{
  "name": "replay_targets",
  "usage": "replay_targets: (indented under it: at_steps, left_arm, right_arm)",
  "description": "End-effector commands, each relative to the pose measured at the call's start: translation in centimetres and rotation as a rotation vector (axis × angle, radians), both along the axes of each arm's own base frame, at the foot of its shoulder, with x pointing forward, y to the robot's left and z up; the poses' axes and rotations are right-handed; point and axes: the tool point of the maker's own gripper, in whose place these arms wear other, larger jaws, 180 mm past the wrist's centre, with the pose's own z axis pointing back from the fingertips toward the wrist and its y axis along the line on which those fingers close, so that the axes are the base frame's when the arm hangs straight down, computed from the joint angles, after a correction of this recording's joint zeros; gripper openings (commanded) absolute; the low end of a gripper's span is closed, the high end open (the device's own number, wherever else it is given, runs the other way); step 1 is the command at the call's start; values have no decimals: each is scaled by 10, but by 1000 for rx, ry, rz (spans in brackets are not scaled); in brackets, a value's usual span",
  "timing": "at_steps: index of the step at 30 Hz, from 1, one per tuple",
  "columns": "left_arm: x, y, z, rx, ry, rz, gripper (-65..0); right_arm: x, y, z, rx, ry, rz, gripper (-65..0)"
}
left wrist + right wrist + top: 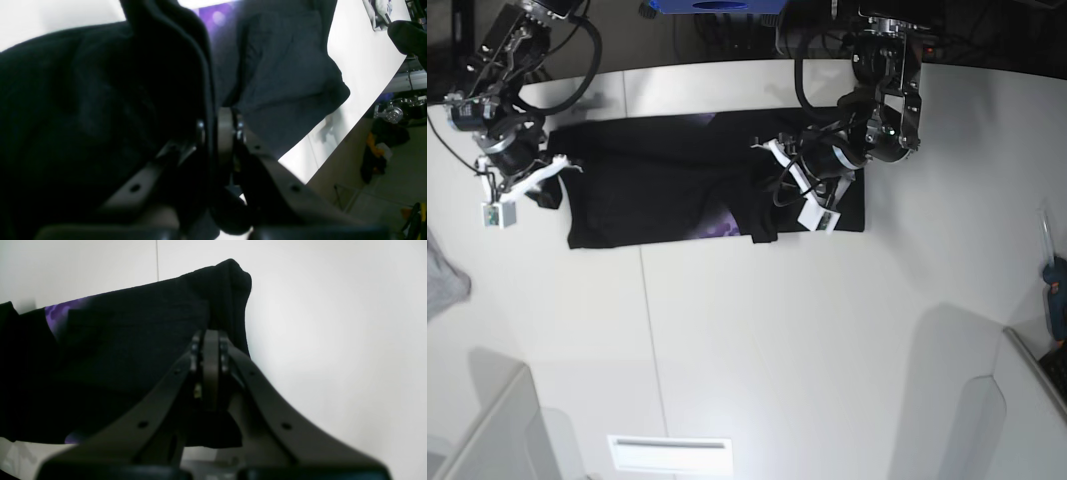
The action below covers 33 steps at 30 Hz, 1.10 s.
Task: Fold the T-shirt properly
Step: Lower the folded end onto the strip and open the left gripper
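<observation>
Over the white counter [777, 330], both arms are reaching down, left gripper [217, 133] and right gripper [210, 350] each clamping jaws on the black T-shirt [657, 190], a grey cloth [442, 280] lying well apart

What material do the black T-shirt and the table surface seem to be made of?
T-shirt: soft knit cloth, matte; it creases and drapes where the right gripper pinches it, and a fine weave shows. Table: smooth, hard white sheet, probably laminate, faintly glossy, with a thin seam line.

A white table [777, 330] with seams, brightly lit overhead.
</observation>
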Motion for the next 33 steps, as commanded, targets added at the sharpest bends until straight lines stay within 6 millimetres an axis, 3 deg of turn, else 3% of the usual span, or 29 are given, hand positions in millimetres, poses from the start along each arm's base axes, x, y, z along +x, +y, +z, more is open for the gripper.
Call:
replay_targets:
  at_steps: [1,19,25,30,33]
  left_arm:
    - [7,-5,13,-35,-40,2,-650]
    - [10,-4,14,-35,-47,3,-640]
    - [11,-5,15,-35,-51,0,-446]
    - [8,-28,18,-48,-57,-70,-270]
    - [7,-38,9,-47,-31,-107,-212]
  right_arm:
    - [9,-1,13,-3,-54,2,-650]
    - [8,-1,13,-3,-53,2,-650]
    - [8,-1,12,-3,-51,3,-650]
    - [8,-1,12,-3,-51,3,-650]
    - [8,-1,12,-3,-51,3,-650]
